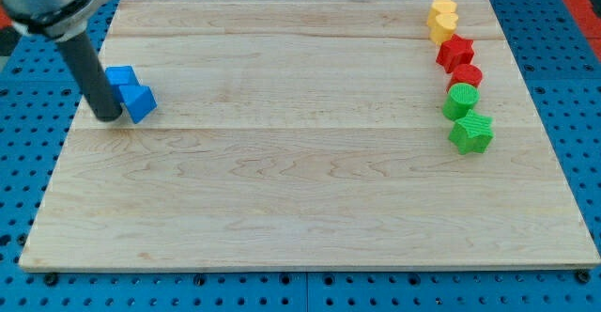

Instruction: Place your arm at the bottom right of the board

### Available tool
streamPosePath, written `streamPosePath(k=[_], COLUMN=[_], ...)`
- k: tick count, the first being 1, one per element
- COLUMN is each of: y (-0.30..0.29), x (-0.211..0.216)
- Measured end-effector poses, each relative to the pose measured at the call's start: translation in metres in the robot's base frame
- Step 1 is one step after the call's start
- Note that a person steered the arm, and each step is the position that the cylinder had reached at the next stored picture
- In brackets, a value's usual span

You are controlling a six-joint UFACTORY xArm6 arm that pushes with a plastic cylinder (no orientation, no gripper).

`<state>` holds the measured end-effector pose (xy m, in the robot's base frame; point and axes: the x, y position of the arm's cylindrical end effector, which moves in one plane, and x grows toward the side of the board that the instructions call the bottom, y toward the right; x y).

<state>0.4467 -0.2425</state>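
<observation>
Eight blocks lie on the worktop [300, 209]. Two are blue: a blue cube [119, 75] and a blue triangular block [140, 101], both just right of my tip [109, 118]. Six sit far to its right: two yellow, a yellow block [441, 11] and a yellow heart [443, 28]; two red, a red star [456, 51] and a red cylinder [467, 75]; two green, a green cylinder [461, 99] and a green star [471, 132].

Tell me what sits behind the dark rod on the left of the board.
Directly behind my tip sit two blue blocks, touching each other. The rod covers their left edges, so I cannot tell whether the tip touches them, nor whether anything smaller lies hidden there.
</observation>
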Motion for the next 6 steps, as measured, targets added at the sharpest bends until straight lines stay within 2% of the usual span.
streamPosePath(k=[1, 2, 3, 4, 6], y=[0.022, 0.061, 0.131, 0.168, 0.423], x=[0.065, 0.108, 0.162, 0.172, 0.163])
